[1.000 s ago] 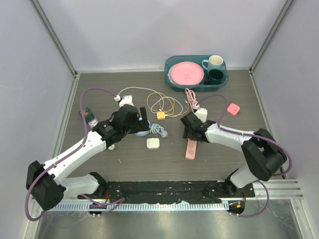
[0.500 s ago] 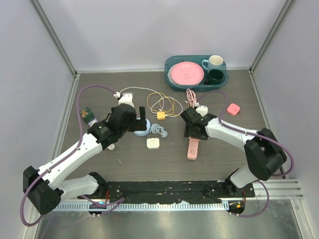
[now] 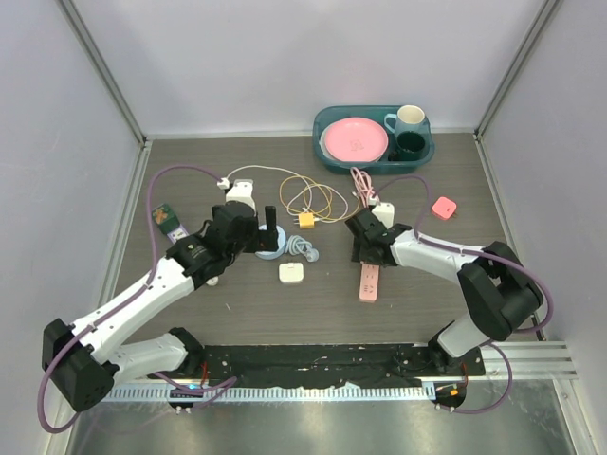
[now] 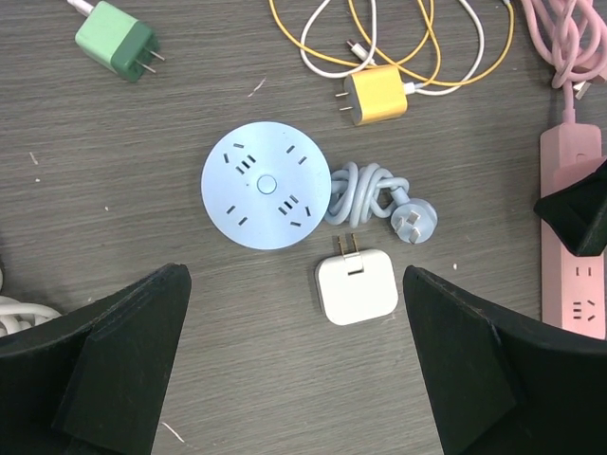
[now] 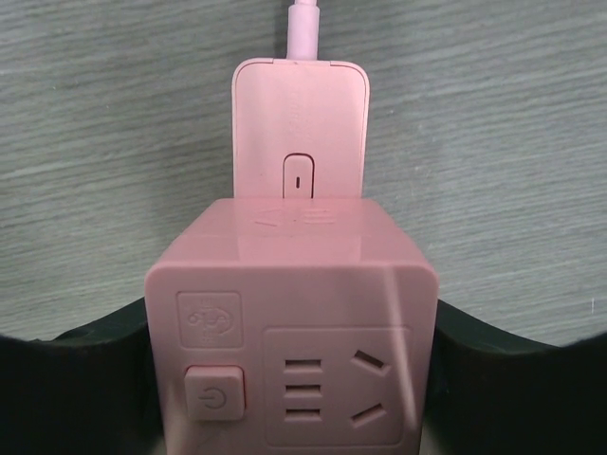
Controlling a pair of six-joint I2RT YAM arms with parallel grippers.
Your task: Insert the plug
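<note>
My right gripper (image 3: pixel 365 250) is shut on a pink cube-shaped socket adapter (image 5: pixel 294 284), one finger on each side. It holds the cube over the cable end of the pink power strip (image 5: pixel 300 114); the cube's underside is hidden. The strip (image 3: pixel 369 286) lies flat on the table and also shows in the left wrist view (image 4: pixel 572 284). My left gripper (image 4: pixel 296 322) is open and empty above the table, near a white square plug (image 4: pixel 356 289) and a round blue socket (image 4: pixel 266 185). In the top view it (image 3: pixel 269 235) is over the blue socket.
A yellow plug (image 4: pixel 377 94) with coiled cable, a green plug (image 4: pixel 119 40) and the blue socket's grey cable (image 4: pixel 375 201) lie nearby. A second pink adapter (image 3: pixel 443 207) sits at the right. A teal tray (image 3: pixel 328 156) with a pink plate and mugs stands at the back.
The right gripper has hardly moved over the strip, and the strip's near end has swung a little right. The left arm has drawn back slightly.
</note>
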